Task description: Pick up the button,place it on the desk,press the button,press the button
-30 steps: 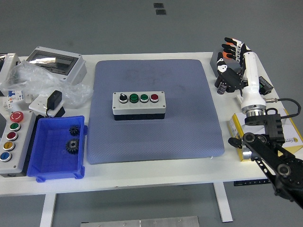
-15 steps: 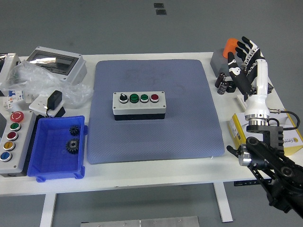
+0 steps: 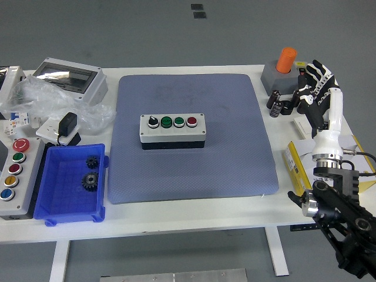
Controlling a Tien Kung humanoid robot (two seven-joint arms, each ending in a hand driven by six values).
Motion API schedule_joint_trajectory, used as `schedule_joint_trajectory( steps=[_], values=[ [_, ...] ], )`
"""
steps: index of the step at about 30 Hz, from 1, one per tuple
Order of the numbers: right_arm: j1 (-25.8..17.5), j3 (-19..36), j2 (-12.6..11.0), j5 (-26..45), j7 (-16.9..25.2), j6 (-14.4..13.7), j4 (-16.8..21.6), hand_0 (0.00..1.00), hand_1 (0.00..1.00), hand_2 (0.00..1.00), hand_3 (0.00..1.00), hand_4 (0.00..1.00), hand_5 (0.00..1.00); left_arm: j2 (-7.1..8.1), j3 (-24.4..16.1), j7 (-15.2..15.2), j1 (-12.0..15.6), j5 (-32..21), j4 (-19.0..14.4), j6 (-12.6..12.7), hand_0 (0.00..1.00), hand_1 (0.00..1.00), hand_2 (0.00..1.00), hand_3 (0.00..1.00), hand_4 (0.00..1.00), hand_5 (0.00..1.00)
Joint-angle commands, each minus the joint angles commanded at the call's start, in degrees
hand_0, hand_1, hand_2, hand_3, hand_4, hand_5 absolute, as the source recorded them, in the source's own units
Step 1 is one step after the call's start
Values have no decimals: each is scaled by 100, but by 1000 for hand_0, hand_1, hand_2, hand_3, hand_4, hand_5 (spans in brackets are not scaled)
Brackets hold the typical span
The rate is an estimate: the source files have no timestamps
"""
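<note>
At the near right corner the robot's black right arm (image 3: 338, 223) rises from below the counter (image 3: 176, 214) edge, over a yellow-and-white box (image 3: 296, 167) lying at the right side. Its white forearm leads up to the right hand (image 3: 314, 94), which hangs above the counter's right side with its fingers (image 3: 320, 69) loosely spread and holding nothing. On the near left a blue bin (image 3: 70, 183) holds two dark gears (image 3: 89, 180), and beside it at the counter's left edge lies a gray box with a column of colored buttons (image 3: 14, 176). A large blue-gray mat (image 3: 194, 170) covers the middle of the counter, and on it, clear of the hand, sits the gray control box (image 3: 172, 130) with a black knob, two green buttons and a red one in a row. Farther left are a black adapter (image 3: 67, 124), crumpled clear plastic (image 3: 44, 97) and a gray enclosure with a clear lid (image 3: 70, 76). At the far right corner, just left of the hand and apart from it, stands a gray base with an orange cylinder (image 3: 286, 59) on top.
</note>
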Motion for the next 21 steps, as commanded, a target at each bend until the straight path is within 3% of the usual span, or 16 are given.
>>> schedule_joint_trajectory(
  steps=[21],
  values=[
    [-275, 553, 100, -392, -158, 0, -142, 844, 792, 812, 851, 868, 621, 65, -41, 88, 169, -303, -30, 81, 634, 643, 538, 608, 579, 212]
  ],
)
